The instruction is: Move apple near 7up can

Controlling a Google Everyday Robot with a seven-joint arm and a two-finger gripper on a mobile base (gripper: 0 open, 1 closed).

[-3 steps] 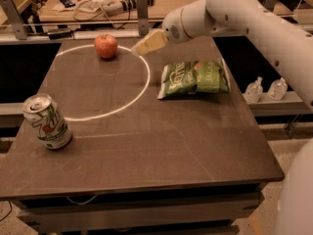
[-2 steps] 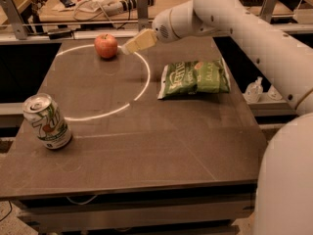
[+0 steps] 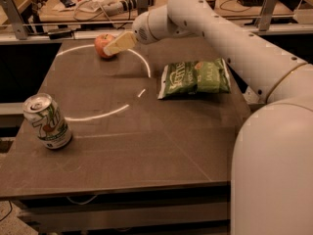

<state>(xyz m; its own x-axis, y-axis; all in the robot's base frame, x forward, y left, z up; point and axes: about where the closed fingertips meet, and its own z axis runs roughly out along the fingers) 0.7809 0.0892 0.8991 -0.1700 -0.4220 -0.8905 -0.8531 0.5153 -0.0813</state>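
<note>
Desk [image 3: 161, 146] — dark brown top marked with a white ring [image 3: 98, 114]; cluttered workbench [image 3: 88, 6] behind. One apple [image 3: 100, 44] at the far edge, well apart from the one 7up can [image 3: 46, 121], upright near left. One green crisp bag [image 3: 195, 77], right. One claw [image 3: 112, 48] — now against the apple's right side, earlier apart from it; released or clenched cannot be told.

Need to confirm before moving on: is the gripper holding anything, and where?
Cannot tell: the gripper overlaps the right side of the apple in view; no grasp is confirmed.
</note>
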